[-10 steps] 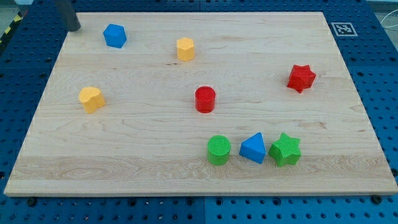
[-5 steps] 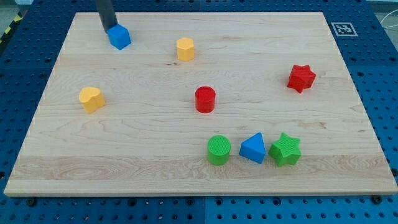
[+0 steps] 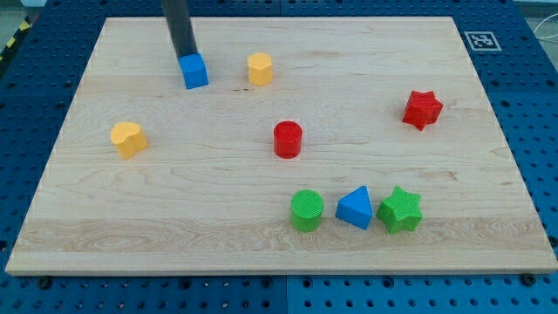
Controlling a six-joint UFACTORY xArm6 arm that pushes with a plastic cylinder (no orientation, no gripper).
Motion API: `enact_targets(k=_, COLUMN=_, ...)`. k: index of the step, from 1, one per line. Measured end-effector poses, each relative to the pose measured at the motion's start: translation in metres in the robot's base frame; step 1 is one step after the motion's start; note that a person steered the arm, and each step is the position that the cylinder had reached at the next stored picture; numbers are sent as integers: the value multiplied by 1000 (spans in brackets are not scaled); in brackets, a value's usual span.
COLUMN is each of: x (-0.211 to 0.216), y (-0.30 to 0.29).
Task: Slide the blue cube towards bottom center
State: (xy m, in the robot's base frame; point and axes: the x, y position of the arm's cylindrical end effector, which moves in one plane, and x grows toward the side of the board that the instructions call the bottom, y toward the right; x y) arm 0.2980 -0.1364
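my tip (image 3: 186, 56) at upper left

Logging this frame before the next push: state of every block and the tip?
my tip: touching blue cube's upper-left side
blue cube: upright, near view's top
yellow block: untouched
yellow block at left: alone
red cylinder: upright
red star: alone
green cylinder, blue pyramid, green star: row near bottom

The only part of the robot in view was a straight, dark grey rod, smooth and unmarked, ending in my tip (image 3: 186, 57).
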Motion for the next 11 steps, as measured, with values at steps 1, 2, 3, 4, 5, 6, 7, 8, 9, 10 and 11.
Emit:
enact_targets(k=1, x=5, y=7)
enact_targets(k=2, x=18, y=7)
enact_targets(k=3, x=35, y=8)
enact_targets(k=4, x=52, y=10)
enact_targets(k=5, x=71, y=14)
enact_targets(k=6, x=91, y=15)
enact_targets(k=7, x=110, y=15)
enact_targets(k=8, x=132, y=15)
enact_targets(k=9, x=153, y=15)
enact_targets(k=10, x=174, y=15)
enact_targets(k=11, x=193, y=15)
